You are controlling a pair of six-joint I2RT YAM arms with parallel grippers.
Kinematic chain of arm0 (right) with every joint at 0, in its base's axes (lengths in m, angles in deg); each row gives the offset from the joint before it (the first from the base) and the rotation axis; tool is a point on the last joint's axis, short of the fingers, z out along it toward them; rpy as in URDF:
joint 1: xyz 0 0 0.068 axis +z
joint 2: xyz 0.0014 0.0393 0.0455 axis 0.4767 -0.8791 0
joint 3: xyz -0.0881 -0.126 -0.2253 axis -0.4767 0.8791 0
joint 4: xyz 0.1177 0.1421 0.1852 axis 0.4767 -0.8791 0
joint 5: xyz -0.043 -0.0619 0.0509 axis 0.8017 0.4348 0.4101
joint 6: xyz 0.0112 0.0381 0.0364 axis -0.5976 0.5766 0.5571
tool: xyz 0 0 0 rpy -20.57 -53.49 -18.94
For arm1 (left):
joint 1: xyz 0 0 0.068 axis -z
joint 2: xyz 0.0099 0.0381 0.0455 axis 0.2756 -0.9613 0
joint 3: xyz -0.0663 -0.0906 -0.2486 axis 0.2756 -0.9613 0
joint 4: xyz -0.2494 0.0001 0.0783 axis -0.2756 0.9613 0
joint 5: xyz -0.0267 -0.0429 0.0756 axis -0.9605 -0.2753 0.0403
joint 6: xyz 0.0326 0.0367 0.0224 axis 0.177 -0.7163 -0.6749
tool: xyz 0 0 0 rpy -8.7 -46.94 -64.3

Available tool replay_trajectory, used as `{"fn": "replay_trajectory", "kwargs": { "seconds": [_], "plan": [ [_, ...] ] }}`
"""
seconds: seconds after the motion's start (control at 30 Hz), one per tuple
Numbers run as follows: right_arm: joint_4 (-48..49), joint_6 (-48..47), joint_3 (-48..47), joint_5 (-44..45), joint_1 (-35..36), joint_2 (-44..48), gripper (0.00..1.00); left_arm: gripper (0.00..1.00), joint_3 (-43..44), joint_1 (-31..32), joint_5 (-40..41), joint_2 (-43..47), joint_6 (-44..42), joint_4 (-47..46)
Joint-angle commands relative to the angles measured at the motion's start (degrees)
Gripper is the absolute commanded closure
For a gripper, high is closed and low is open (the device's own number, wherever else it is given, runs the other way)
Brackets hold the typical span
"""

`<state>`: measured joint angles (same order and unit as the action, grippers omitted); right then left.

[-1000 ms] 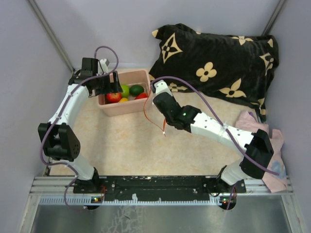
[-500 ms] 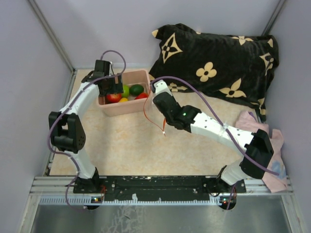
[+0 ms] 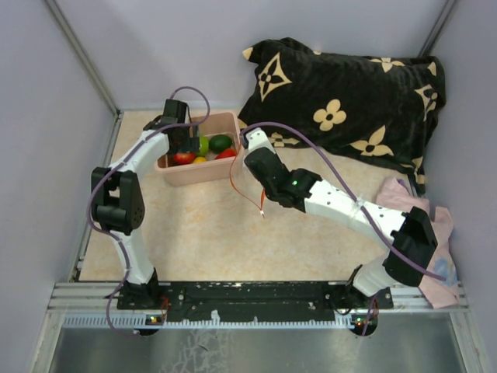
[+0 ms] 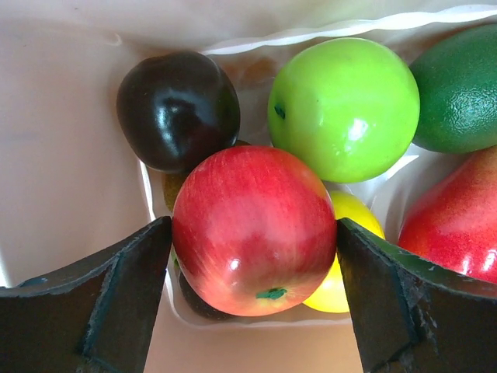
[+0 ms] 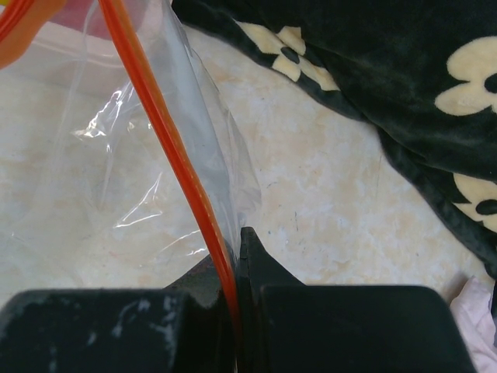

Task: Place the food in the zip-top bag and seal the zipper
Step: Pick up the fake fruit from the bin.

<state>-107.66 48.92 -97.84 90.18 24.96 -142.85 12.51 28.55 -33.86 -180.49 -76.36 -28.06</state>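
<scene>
Now the left tool [image 4: 252,233] sits lower inside the pink bin [image 3: 198,176], the arm's elbow having swung inward over the last second. Its fingers stand wide apart on either side of the red apple [image 4: 256,186], with no squeeze visible. A green apple [image 4: 342,109] lies at the red one's 1 o'clock and a dark plum [image 4: 177,109] at 11. The right tool [image 5: 233,268], unmoved, is clamped on the zip-top bag [image 5: 116,179] by its zipper [image 5: 167,132], at the bin's 4 o'clock. No food is bagged yet; a first pick looks close.
</scene>
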Motion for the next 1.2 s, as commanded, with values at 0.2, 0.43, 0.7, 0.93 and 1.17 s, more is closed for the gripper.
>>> {"fn": "replay_trajectory", "kwargs": {
  "seconds": [0.2,0.43,0.7,0.93,1.17],
  "plan": [
    [0.9,-0.1,-1.4,-0.1,-0.4,0.9,1.00,0.25,1.8,0.7,-0.9,0.0,-0.3,-0.7],
    [0.8,-0.3,-1.6,-0.2,-0.4,1.5,1.00,0.47,-1.1,0.7,-3.2,7.0,0.2,-2.0],
    [1.1,-0.4,-2.2,-1.0,-0.4,1.6,1.00,0.52,-6.3,0.7,-7.6,16.7,2.0,-3.1],
    [1.7,0.4,-2.3,-2.0,-0.4,1.3,1.00,0.54,-12.9,0.8,-17.7,27.8,5.8,-5.0],
    [2.3,1.7,-2.9,-3.9,-0.4,0.1,1.00,0.55,-19.2,0.9,-29.2,38.4,11.4,-7.7]
  ]
}}
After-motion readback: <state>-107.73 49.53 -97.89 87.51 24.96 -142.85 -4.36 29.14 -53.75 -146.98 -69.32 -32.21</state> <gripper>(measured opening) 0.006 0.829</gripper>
